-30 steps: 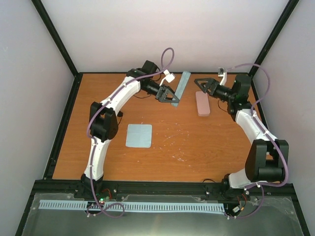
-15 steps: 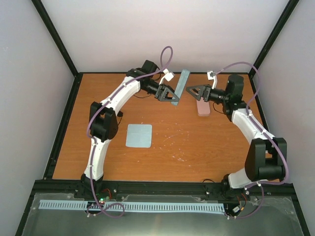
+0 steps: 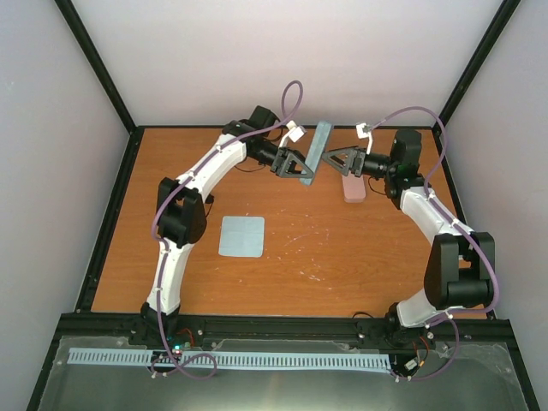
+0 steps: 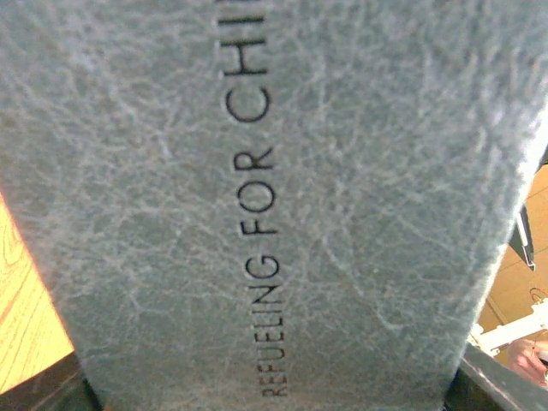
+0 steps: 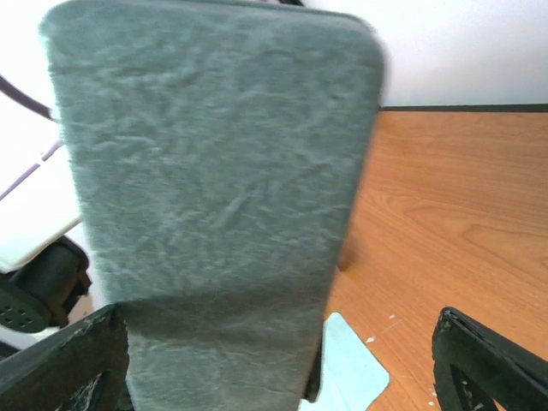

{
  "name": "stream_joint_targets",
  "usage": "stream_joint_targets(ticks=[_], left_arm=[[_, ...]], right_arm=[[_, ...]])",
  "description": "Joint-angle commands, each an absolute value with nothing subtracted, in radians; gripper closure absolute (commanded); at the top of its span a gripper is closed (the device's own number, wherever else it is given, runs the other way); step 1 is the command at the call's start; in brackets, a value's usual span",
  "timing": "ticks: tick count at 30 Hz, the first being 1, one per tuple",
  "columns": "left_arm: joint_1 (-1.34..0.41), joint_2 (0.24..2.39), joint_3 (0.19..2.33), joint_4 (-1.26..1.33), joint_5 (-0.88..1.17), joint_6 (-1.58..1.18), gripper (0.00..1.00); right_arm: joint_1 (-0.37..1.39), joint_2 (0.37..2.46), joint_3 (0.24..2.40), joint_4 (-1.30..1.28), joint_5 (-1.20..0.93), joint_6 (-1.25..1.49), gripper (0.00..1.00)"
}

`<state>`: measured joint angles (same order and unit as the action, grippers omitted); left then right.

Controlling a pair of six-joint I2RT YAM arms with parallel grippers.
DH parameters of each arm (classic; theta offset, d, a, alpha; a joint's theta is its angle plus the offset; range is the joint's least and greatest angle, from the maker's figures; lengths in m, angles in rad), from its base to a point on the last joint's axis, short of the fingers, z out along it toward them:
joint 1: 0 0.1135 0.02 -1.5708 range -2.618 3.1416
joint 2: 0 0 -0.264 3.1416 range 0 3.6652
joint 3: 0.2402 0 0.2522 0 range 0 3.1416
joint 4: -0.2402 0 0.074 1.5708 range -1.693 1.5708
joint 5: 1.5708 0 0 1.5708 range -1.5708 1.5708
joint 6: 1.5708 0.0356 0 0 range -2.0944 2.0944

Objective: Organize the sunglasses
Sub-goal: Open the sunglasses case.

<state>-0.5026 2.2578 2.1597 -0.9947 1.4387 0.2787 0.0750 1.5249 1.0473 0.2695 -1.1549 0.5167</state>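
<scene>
Neither pair of sunglasses shows in any view. My left gripper (image 3: 297, 167) is shut on the lower end of a blue-grey case (image 3: 319, 145) and holds it tilted above the table at the back. That case fills the left wrist view (image 4: 274, 205), with printed lettering on it. My right gripper (image 3: 332, 160) is open, right next to the case from the right. In the right wrist view the case (image 5: 214, 188) stands between my open jaws, close to the left finger (image 5: 64, 368). I cannot tell whether it touches.
A pink case (image 3: 353, 190) lies on the table under my right wrist, partly hidden. A square light-blue cloth (image 3: 241, 235) lies left of centre, and it also shows in the right wrist view (image 5: 353, 372). Black frame rails edge the orange table (image 3: 342, 257).
My right gripper has swung left from above the pink case to the blue-grey case. The left gripper has shifted the held case slightly right and more upright.
</scene>
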Motion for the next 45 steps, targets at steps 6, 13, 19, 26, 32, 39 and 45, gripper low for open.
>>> stream_joint_targets(ticks=[6, 13, 19, 26, 32, 39, 45], left_arm=[[-0.527, 2.272, 2.212, -0.959, 1.468, 0.260, 0.67], [-0.527, 2.269, 2.210, -0.950, 1.474, 0.253, 0.68], [-0.527, 2.267, 2.207, -0.952, 1.473, 0.255, 0.63], [-0.524, 2.267, 2.217, -0.961, 1.405, 0.257, 0.01], [-0.462, 2.239, 2.182, -0.897, 1.311, 0.219, 0.00], [-0.457, 2.238, 2.165, -0.819, 1.266, 0.181, 0.01], [-0.457, 2.253, 2.151, -0.805, 1.234, 0.193, 0.01]], right_arm=[[0.104, 1.511, 1.068, 0.373, -1.277, 0.581, 0.05], [0.106, 1.521, 1.072, 0.368, -1.263, 0.579, 0.19], [0.106, 1.522, 1.074, 0.365, -1.261, 0.579, 0.47], [0.106, 1.522, 1.095, 0.279, -1.230, 0.529, 0.61], [0.106, 1.531, 1.136, 0.142, -1.236, 0.439, 0.68], [0.106, 1.532, 1.154, 0.105, -1.257, 0.424, 0.72], [0.107, 1.523, 1.154, 0.088, -1.298, 0.426, 0.88]])
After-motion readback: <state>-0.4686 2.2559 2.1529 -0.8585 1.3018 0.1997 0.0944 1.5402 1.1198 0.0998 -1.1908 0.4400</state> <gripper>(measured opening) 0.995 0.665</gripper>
